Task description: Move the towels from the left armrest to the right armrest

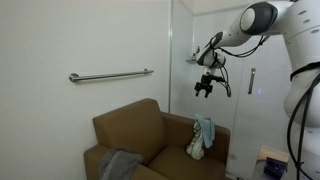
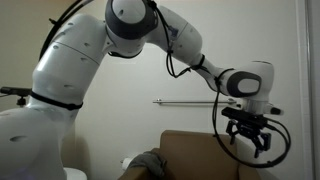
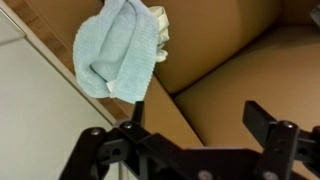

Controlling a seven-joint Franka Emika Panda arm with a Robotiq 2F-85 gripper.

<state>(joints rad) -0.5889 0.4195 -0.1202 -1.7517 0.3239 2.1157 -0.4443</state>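
Observation:
A brown armchair [image 1: 150, 135] stands against the wall. A light blue towel [image 1: 204, 132] with a cream one beneath hangs over one armrest; in the wrist view the blue towel [image 3: 118, 48] drapes over that armrest's edge. A grey towel [image 1: 120, 163] lies on the other armrest and shows as a dark shape in an exterior view [image 2: 150, 160]. My gripper [image 1: 205, 88] hangs open and empty above the blue towel. In the wrist view its fingers [image 3: 195, 115] are spread apart with nothing between them.
A metal grab bar [image 1: 110, 75] is fixed to the wall above the chair. A glass partition with a handle [image 1: 251, 80] stands beside the chair. A box [image 1: 272, 163] sits on the floor near the robot base.

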